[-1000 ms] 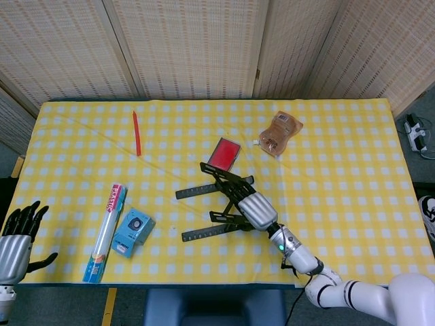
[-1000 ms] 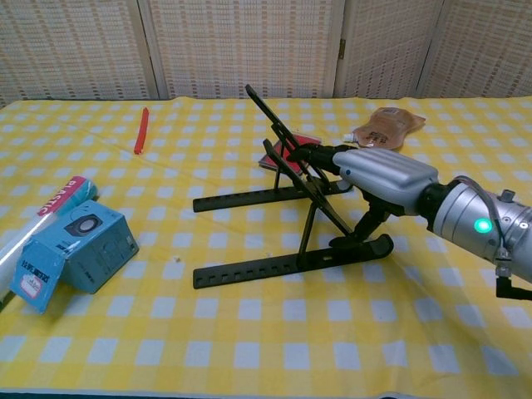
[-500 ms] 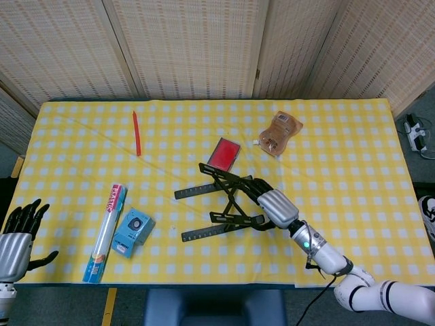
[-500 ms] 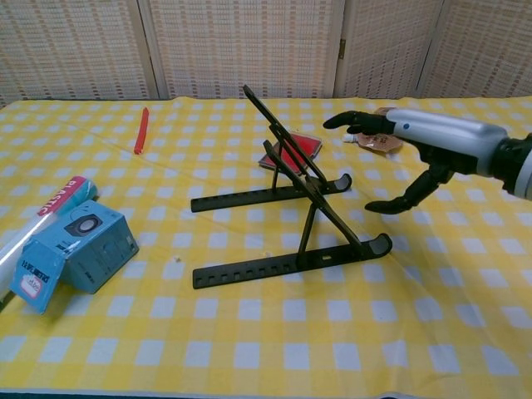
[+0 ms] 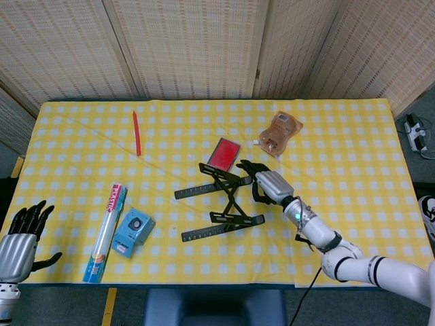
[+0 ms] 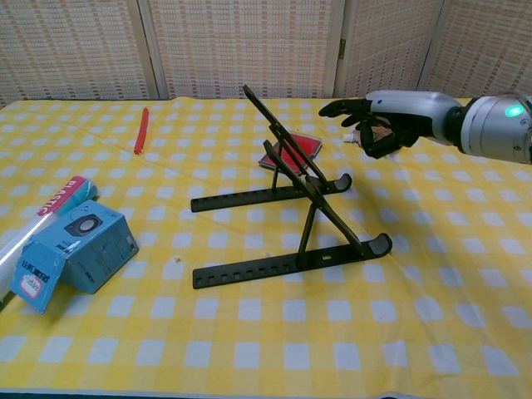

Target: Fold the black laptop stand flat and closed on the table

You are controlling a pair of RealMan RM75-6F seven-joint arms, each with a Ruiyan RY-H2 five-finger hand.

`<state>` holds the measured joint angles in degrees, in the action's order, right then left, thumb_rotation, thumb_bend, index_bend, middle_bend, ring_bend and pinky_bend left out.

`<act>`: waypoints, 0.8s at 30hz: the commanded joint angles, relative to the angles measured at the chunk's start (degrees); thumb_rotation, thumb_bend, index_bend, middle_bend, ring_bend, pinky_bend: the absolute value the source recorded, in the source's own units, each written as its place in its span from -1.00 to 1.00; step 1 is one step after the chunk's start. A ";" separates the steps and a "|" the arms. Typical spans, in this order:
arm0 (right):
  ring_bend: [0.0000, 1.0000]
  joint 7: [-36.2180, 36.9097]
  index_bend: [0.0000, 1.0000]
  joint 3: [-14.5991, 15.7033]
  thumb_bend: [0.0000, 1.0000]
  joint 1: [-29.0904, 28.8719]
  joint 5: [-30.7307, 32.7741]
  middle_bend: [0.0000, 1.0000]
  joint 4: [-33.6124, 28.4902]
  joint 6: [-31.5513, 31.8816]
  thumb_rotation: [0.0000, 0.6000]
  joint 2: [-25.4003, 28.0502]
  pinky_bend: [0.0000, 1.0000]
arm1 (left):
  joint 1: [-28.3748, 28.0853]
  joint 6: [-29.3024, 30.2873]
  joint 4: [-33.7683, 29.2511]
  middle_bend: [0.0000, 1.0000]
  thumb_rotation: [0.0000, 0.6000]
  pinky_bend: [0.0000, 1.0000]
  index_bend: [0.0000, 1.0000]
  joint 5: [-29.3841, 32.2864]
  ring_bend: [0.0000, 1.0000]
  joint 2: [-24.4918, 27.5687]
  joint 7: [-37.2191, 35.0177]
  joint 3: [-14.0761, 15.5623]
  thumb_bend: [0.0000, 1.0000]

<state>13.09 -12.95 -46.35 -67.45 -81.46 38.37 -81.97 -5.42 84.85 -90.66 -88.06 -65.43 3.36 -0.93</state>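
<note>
The black laptop stand [image 5: 219, 201] stands unfolded near the table's middle. Its two notched base rails lie flat and its support arms [image 6: 287, 150] are propped up at an angle. My right hand [image 6: 381, 118] hovers above and to the right of the stand's raised arms, fingers half curled toward them, touching nothing. In the head view that right hand [image 5: 266, 185] sits just right of the stand's top. My left hand [image 5: 20, 239] hangs off the table's front left corner, fingers apart and empty.
A red card case [image 5: 224, 153] lies just behind the stand, with a brown pouch [image 5: 280, 133] further right. A red pen [image 5: 136, 132] lies at the back left. A blue box [image 5: 133, 233] and a plastic-wrap roll [image 5: 106, 231] sit front left.
My right hand has risen a little and shifted beside the stand. The stand stays propped up as before. The left hand barely moved.
</note>
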 commanded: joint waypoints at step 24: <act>-0.95 6.98 -1.00 -3.20 0.99 -7.72 -0.33 -0.98 5.02 -11.52 1.00 -9.02 -1.00 | -0.07 -0.77 0.81 -1.00 1.00 -1.00 -1.00 1.09 -1.00 -0.23 -0.38 -0.02 -0.82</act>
<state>19.56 -15.93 -53.70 -67.27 -76.21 27.27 -90.68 -5.48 84.07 -89.85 -86.97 -65.66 2.96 -0.95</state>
